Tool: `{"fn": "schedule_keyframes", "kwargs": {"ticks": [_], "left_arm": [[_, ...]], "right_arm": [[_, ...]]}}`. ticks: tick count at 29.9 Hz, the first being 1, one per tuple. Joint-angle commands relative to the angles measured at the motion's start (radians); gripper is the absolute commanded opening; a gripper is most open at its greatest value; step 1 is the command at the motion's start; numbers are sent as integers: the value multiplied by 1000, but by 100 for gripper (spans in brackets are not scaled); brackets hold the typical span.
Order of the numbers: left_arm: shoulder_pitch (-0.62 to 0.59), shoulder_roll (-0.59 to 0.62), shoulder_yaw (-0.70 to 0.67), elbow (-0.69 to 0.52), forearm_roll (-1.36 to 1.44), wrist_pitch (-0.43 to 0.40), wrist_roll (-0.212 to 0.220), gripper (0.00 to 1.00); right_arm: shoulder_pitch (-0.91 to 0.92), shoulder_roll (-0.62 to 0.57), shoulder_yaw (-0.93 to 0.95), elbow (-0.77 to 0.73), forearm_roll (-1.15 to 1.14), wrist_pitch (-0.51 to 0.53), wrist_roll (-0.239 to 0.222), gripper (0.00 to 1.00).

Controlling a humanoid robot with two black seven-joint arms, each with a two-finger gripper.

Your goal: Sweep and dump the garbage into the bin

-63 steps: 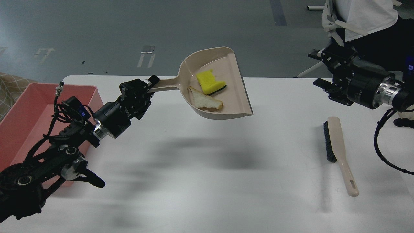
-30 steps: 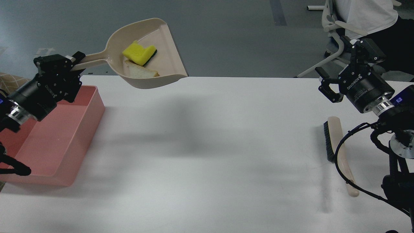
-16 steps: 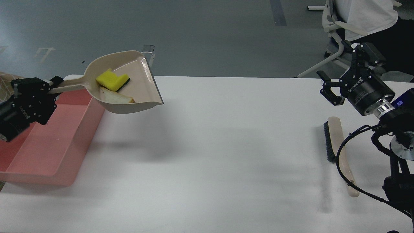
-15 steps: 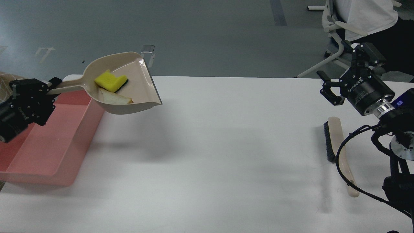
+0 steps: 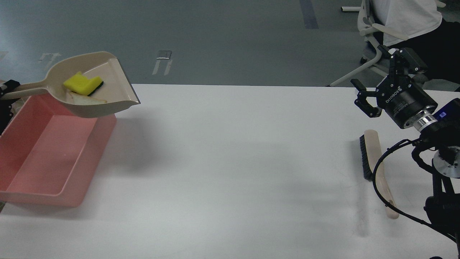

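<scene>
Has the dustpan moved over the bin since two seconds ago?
Yes. The dustpan has travelled left from above mid-table and now hangs over the far end of the bin, with the garbage still in it.

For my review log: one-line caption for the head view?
Dustpan carrying the garbage held over the pink bin; brush lies on table.

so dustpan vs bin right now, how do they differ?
The dustpan is beige with a long handle; the bin is pink, rectangular and handleless. The dustpan is held up in the air over the bin's far end; the bin sits on the table. The dustpan carries the yellow sponge and the crust; the bin's visible floor is bare. The bin is the bigger one. Both are shallow, open-topped plastic.
</scene>
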Motion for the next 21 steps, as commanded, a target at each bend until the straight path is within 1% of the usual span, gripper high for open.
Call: {"fn": "schedule_keyframes", "kwargs": {"ticks": [1,8,21], "left_arm": [[-2,6,-2,75,0,-1,0,15],[-2,32,-2,156,1,-1,0,14],[-2,52,0,162,27,-1,0,15]], "right_arm": [[-1,-1,0,-3,0,1,0,100],[0,0,-3,-3,0,1,0,100],[-1,-3,-5,-8,0,1,0,100]]}}
